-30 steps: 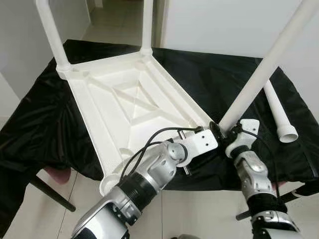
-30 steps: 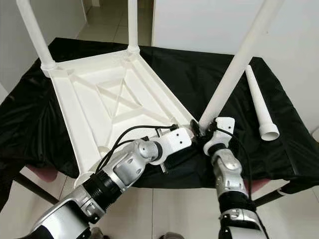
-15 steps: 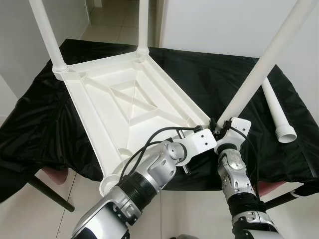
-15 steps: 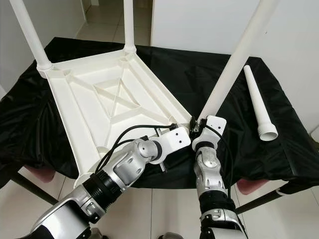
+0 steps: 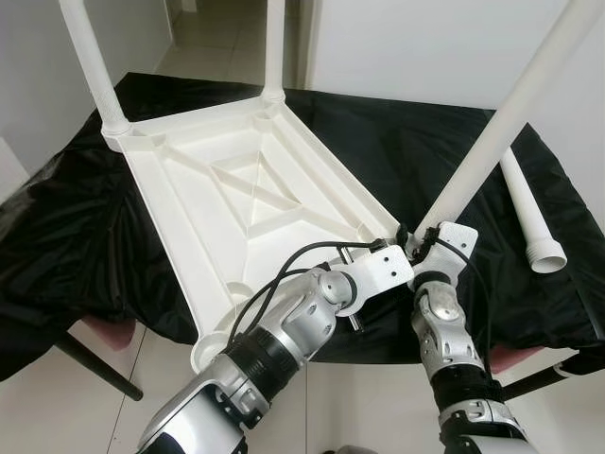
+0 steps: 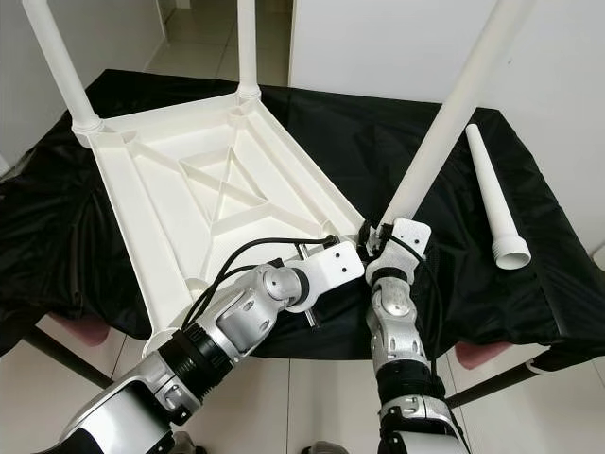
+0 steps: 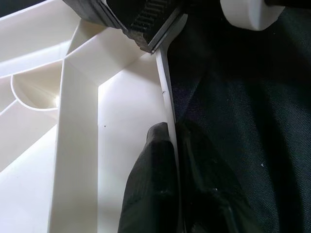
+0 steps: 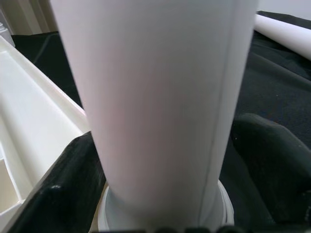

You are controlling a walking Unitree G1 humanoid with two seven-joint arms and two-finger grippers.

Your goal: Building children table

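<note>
Black cloth (image 5: pixel 406 142) is draped over a work surface set against a pale wall, with light floor tiles seen beyond and below it. On the cloth an upturned white tabletop (image 5: pixel 236 203) is laid with its ribbed underside facing up. Two legs are already stood in its far corners: the far-left leg (image 5: pixel 90 57) and the far-right leg (image 5: pixel 274 47). A third leg (image 5: pixel 501 123) is set at the near-right corner of the tabletop and is tilted away to the right. Its lower end is clasped by the right gripper (image 6: pixel 388 232), whose black fingers (image 8: pixel 63 194) are seen on either side of the white tube just above its collar. The left gripper (image 7: pixel 167 141) is clamped on the thin near-right rim of the tabletop, one finger inside the rim and one on the cloth side, close beside the right gripper. A loose fourth leg (image 6: pixel 493 194) is laid on the cloth to the right, its flared end toward the near side.
</note>
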